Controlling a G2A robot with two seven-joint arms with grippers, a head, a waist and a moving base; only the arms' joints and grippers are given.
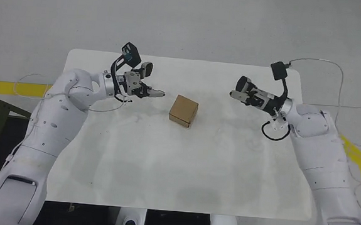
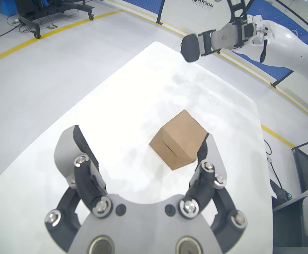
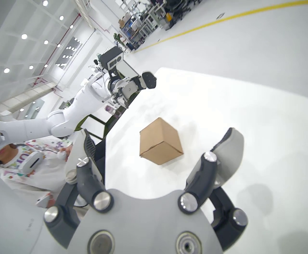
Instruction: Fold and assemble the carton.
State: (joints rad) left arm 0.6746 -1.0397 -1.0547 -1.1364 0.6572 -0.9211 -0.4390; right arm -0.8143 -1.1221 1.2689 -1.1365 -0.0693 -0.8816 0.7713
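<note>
A small brown carton (image 1: 184, 111) stands closed as a cube near the middle of the white table (image 1: 164, 168). In the left wrist view the carton (image 2: 179, 143) shows a tucked flap seam on one side, and in the right wrist view the carton (image 3: 160, 142) rests flat on the table. My left gripper (image 1: 158, 93) hovers to the carton's left, open and holding nothing; its own view shows the left gripper (image 2: 142, 140) with jaws wide apart. My right gripper (image 1: 234, 94) hangs to the carton's right, also open and holding nothing, as the right gripper (image 3: 158, 142) shows.
The table's near half is bare white surface. Loose cables (image 1: 316, 62) run along the far right edge of the table. A yellow floor line (image 1: 6, 88) passes on the left beyond the table.
</note>
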